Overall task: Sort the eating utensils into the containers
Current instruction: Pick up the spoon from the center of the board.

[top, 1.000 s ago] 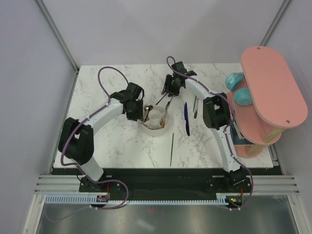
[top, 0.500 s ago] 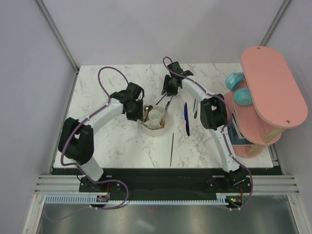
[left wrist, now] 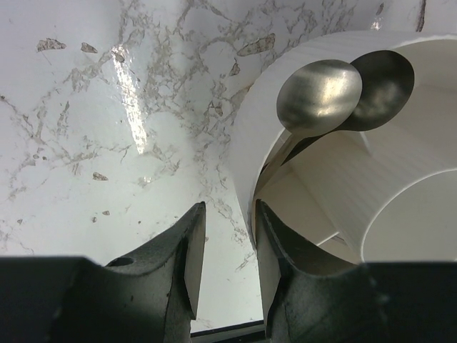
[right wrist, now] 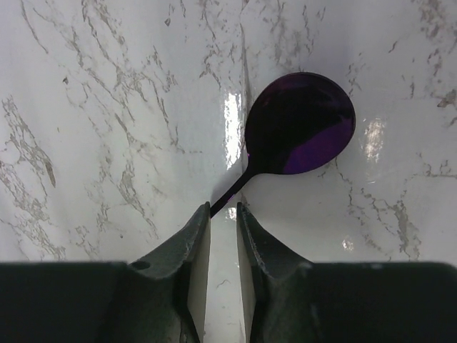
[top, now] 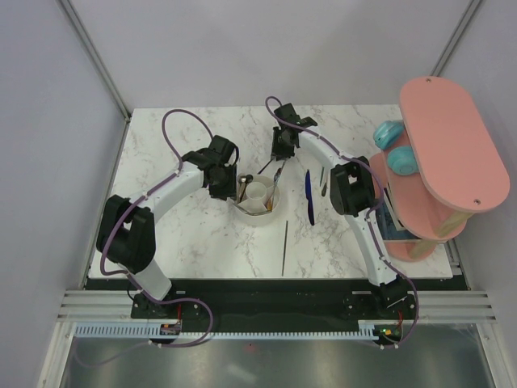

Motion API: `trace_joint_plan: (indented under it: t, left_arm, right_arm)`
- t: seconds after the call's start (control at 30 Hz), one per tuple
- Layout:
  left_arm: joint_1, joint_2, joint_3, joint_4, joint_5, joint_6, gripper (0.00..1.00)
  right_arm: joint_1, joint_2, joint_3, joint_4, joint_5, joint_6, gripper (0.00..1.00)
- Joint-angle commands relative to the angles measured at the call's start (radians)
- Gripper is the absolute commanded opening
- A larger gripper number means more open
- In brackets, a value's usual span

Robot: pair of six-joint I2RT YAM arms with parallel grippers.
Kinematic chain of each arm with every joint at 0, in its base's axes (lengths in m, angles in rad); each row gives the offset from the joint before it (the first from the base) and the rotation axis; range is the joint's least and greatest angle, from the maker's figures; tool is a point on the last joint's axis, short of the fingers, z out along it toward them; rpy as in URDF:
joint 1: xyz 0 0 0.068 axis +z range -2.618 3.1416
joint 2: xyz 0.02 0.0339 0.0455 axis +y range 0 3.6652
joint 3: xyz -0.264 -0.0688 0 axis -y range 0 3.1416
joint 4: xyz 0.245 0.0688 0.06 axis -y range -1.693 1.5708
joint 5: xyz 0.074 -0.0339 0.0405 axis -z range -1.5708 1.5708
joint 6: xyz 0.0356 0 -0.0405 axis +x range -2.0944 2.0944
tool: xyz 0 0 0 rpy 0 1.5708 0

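my right gripper [right wrist: 222,209] just narrowed around the purple spoon [right wrist: 300,125] handle, 1 o'clock of the white holder [left wrist: 250,143], can't tell if it's pinched yet, so lift-off looks close; left gripper [left wrist: 228,214] is slack and empty

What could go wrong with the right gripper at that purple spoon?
The right gripper straddles only the thin handle of the glossy purple spoon, which lies nearer one finger; the spoon could pivot or slip when lifted.
The left gripper sits at the wall of the white round plastic holder; a nudge could shift it.
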Motion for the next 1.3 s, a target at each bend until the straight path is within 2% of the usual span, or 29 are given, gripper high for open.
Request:
trace_joint_plan:
  t: [0.0,0.2,0.5,0.57,0.8,1.27]
  left_arm:
    - [0.006,-0.039,0.016,-0.013,-0.023,0.022,0.40]
    - [0.006,-0.046,0.012,-0.018,-0.027,0.022,0.40]
    - [0.006,-0.045,0.007,-0.018,-0.023,0.020,0.40]
    - [0.005,-0.042,0.009,-0.016,-0.021,0.020,0.40]
    - [0.006,-0.043,0.007,-0.016,-0.023,0.017,0.40]
    - [0.006,-0.069,-0.030,-0.018,-0.035,0.000,0.40]
  right_arm:
    - [0.002,0.057,-0.066,-0.214,0.033,-0.056,0.26]
    - [-0.015,0.006,-0.167,-0.224,0.033,-0.072,0.11]
    - [-0.071,-0.159,-0.367,-0.222,0.116,-0.138,0.08]
    - [-0.079,-0.169,-0.393,-0.224,0.133,-0.168,0.09]
    - [-0.099,-0.196,-0.421,-0.224,0.163,-0.204,0.41]
    - [-0.153,-0.143,-0.388,-0.213,-0.013,-0.098,0.40]
